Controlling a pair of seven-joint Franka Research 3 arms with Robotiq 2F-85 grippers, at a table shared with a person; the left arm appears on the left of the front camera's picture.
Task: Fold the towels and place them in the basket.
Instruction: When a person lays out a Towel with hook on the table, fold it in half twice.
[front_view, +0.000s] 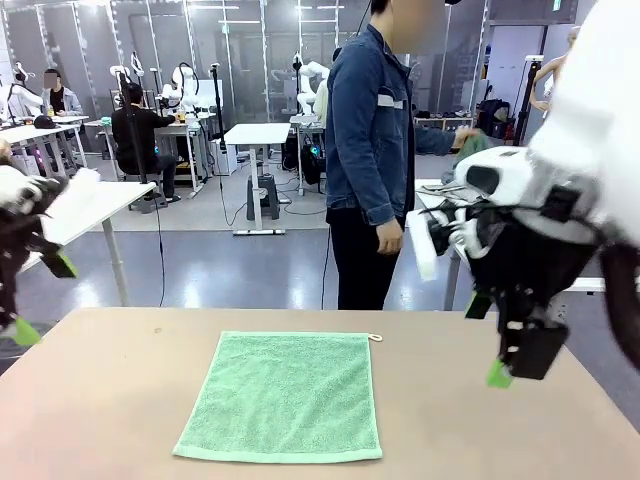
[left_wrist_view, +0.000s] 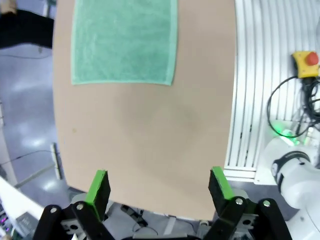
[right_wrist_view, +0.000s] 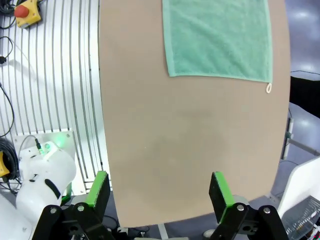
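The green towel (front_view: 282, 395) lies spread flat at the middle of the desk (front_view: 110, 400), corner loop (front_view: 374, 337) toward the person (front_view: 368, 150), probably laid out ready for a first fold. The left end effector (left_wrist_view: 160, 185) and right end effector (right_wrist_view: 160, 187) hang above opposite sides of the desk, both released and empty, flanking the towel.

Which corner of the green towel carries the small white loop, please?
The far corner on the robot's right, nearest the person; the green towel has no loop elsewhere.

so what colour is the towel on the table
The towel is mint green, best seen in the front view.
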